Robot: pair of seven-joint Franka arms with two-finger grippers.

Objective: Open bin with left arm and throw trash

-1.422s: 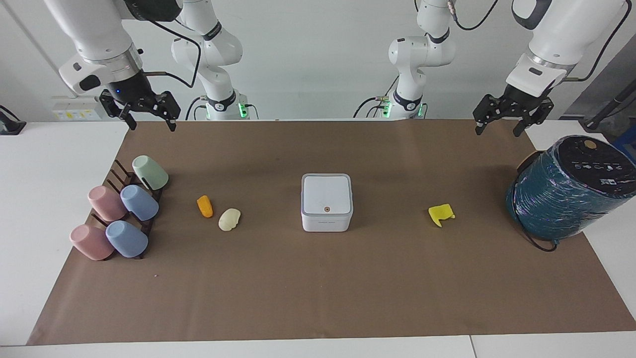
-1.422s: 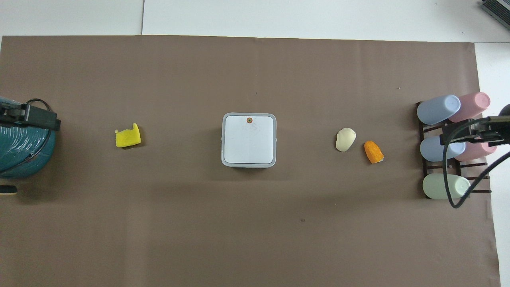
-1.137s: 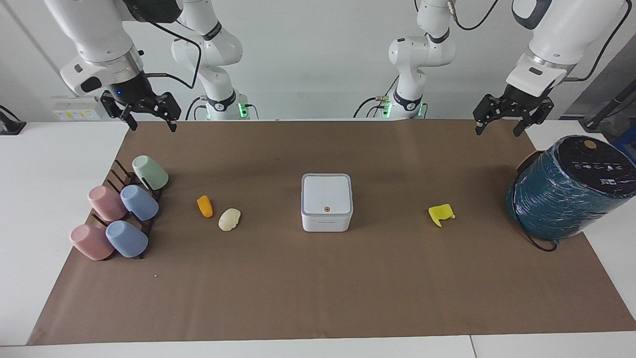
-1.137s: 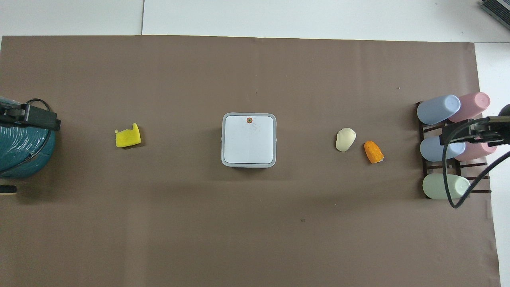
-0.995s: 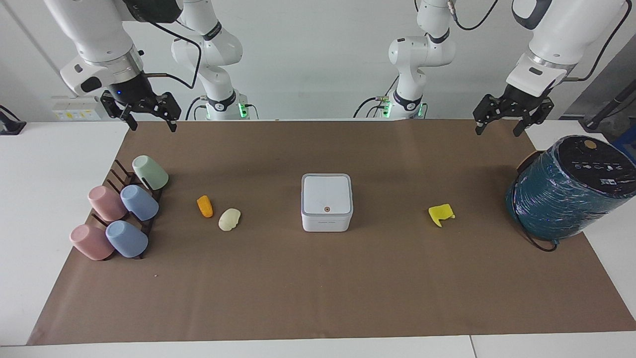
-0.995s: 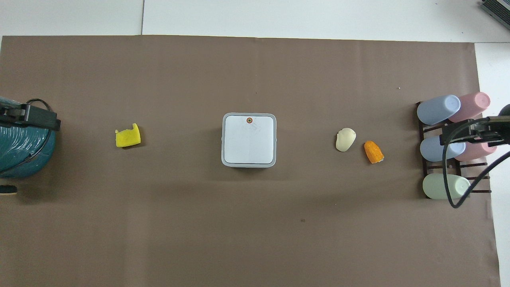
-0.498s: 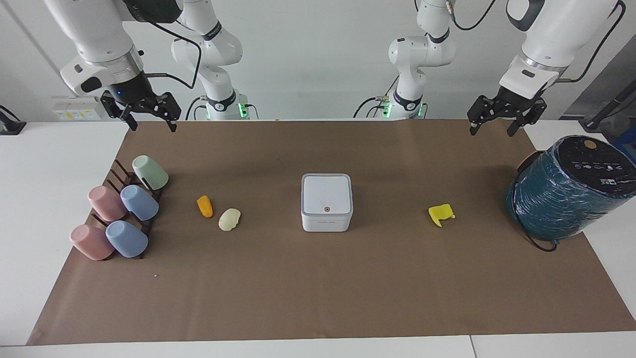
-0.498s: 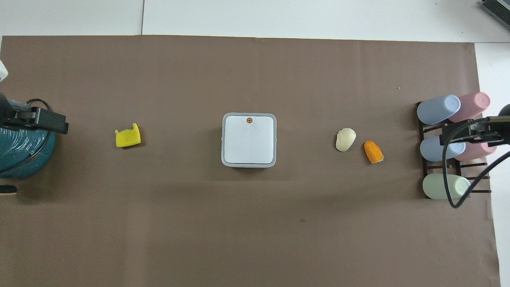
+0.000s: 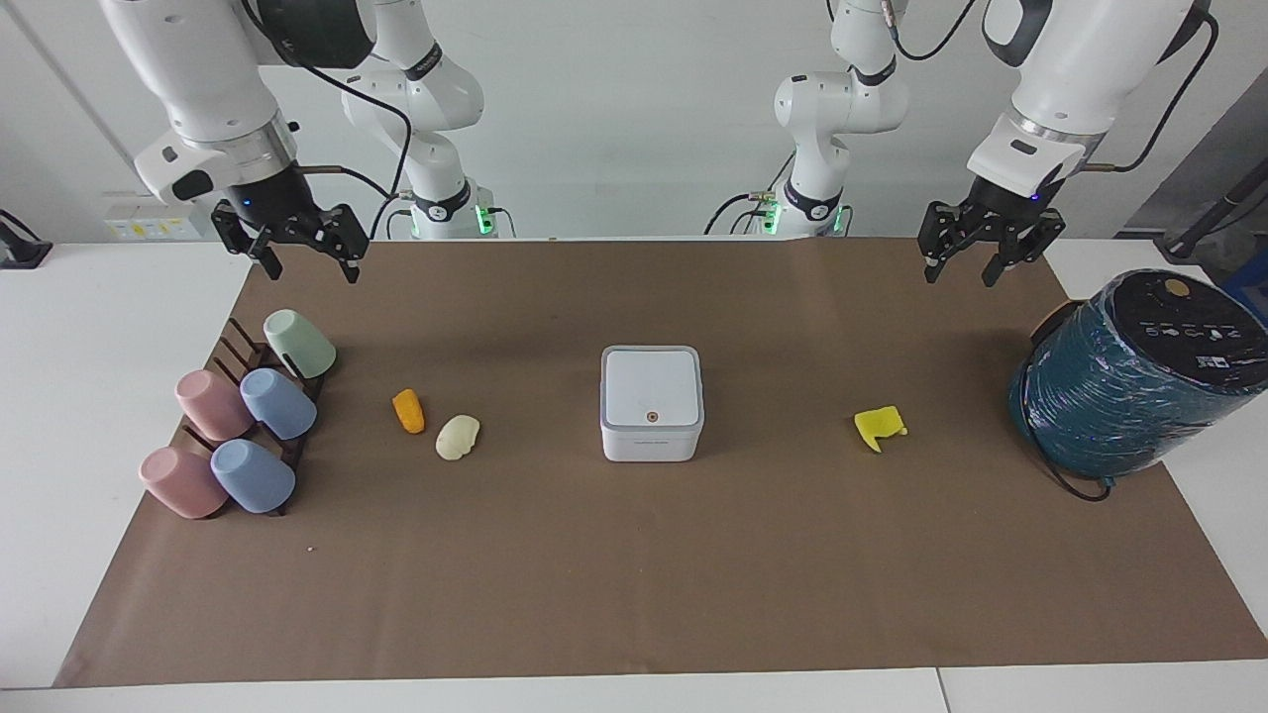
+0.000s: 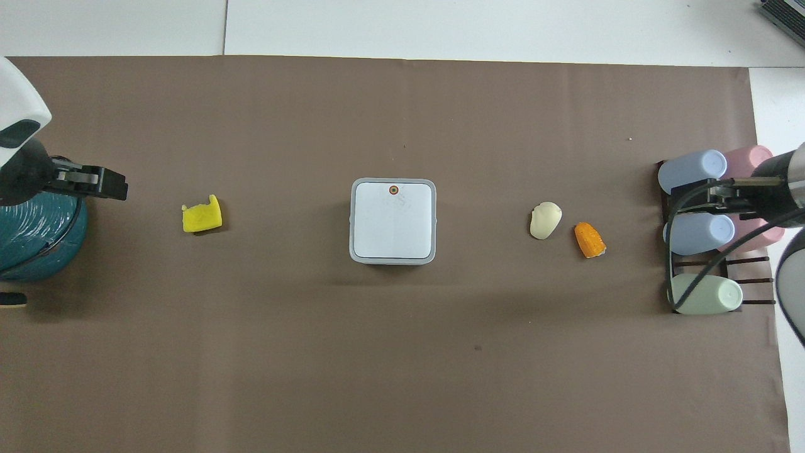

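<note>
I note the closed bin [image 9: 652, 401] lies mid-table, well toward centre from my left claw [image 9: 963, 263], spread and empty, away from the robots' edge.

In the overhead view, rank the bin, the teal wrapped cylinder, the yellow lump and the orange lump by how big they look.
1. bin, plainly larger than either lump.
2. yellow lump.
3. orange lump, slightly smaller than the yellow.
Unranked: teal wrapped cylinder, cut off by the picture's edge and partly covered by the left gripper.

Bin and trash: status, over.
Both end effectors, left and right, open, raised, empty. Bin lid shut. Orange, cream, yellow trash on mat. Path unobstructed.
</note>
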